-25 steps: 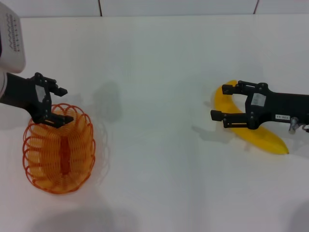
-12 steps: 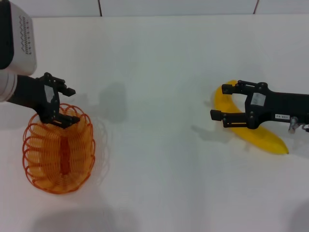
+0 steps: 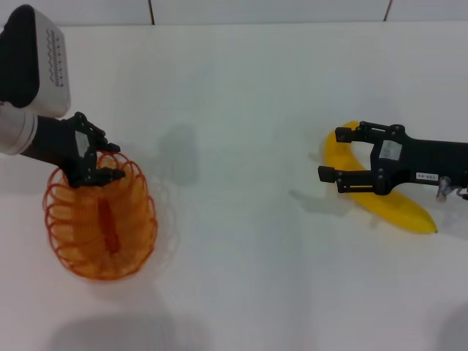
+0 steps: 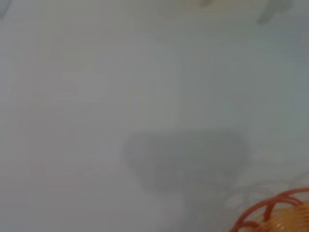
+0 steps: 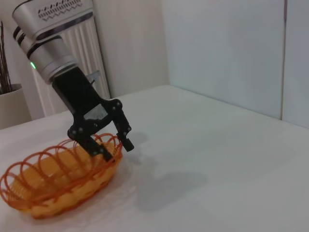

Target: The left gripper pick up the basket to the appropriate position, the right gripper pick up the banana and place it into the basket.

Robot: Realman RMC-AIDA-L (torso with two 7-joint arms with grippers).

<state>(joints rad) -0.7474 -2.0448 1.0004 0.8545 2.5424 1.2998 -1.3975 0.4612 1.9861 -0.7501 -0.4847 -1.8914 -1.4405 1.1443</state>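
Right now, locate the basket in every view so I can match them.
Head view: basket at lower left, left gripper on its far rim.
Left wrist view: only a bit of orange rim at the lower right corner.
Right wrist view: lower left.
Shared landmark: the looped orange rim.

We see a glossy orange wire basket (image 3: 100,219), a smooth, plastic-looking yellow banana (image 3: 387,206), matt black fingers (image 3: 110,175) on the left gripper (image 3: 102,157), and a matt white surface (image 3: 241,110).
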